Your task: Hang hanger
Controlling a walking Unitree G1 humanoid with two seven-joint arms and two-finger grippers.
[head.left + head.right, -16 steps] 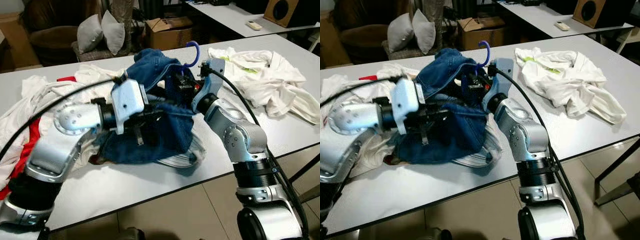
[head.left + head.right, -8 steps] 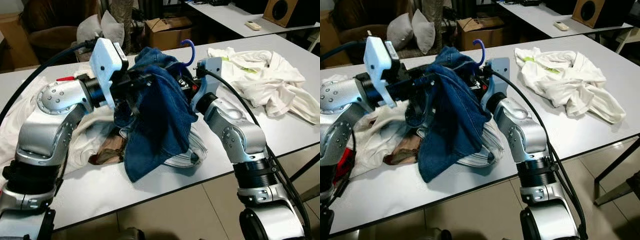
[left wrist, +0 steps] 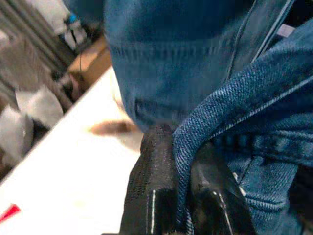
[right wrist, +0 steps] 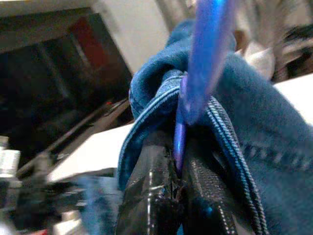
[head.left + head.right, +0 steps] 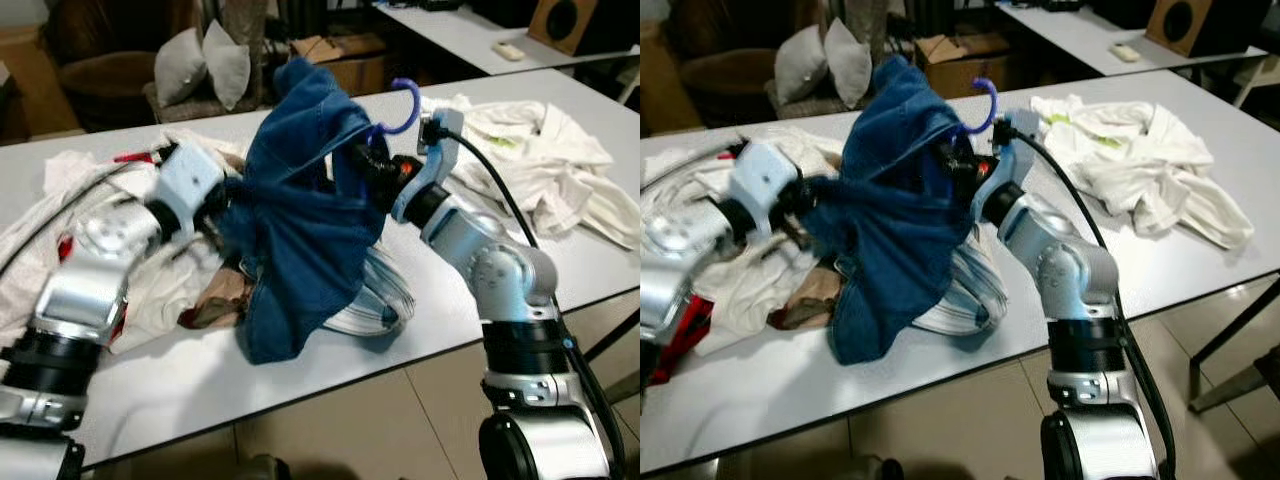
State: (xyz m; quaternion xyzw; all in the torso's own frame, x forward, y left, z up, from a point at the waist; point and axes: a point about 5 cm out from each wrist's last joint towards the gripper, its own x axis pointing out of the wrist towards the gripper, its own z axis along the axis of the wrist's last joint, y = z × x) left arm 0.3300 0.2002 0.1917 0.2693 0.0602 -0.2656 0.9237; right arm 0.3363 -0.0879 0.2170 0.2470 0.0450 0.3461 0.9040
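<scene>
A blue denim garment [image 5: 300, 200] hangs bunched above the white table [image 5: 170, 370], lifted between both arms. A purple hanger [image 5: 400, 108] pokes its hook out of the top of the denim. My right gripper [image 4: 173, 196] is shut on the hanger's stem with denim draped around the fingers, at the garment's right side. My left gripper [image 3: 181, 196] is shut on a denim edge at the garment's left side. In the head views both sets of fingertips are buried in the cloth.
A pile of white, red and brown clothes [image 5: 150, 270] lies on the table under my left arm. A striped garment [image 5: 380, 300] lies beneath the denim. Crumpled white shirts [image 5: 540, 160] lie at the right. The table's front edge [image 5: 300, 395] runs close to me.
My right arm has kept the hanger at about the same height off the table. My left arm has dropped and stretched out to the left, spreading the garment.
</scene>
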